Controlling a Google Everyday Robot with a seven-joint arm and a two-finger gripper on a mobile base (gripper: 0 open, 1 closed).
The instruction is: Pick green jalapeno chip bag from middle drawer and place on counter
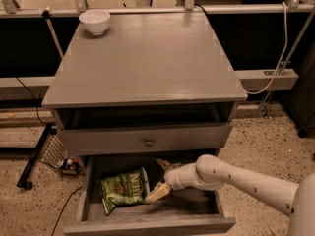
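- One big slab first: the counter [147, 63] fills the upper half of the frame; it's flat and broad, which is why it makes an easy drop spot, and it's where the bag has to end up
- the middle drawer [197, 203] is pulled out at the bottom centre, under the closed drawer front with the knob [148, 142]; being out that far is what lets the arm reach in from above
- the arm [246, 181] comes in from the lower right, angled down over the drawer's right side so the gripper [161, 179] sits inside the box, just right of the bag; its fingers are spread with nothing between them, the lower one right at the bag's right edge, the upper one above it; my guess is it's lining up a pinch on that edge
- the green jalapeno chip bag [123, 190] lies crinkled on the drawer floor, left of centre, not lifted yet; so I'd say the pick is only just starting
- the white bowl [95, 21] is parked in the counter's upper left corner, well apart from the action; shouldn't get in the way of the drop
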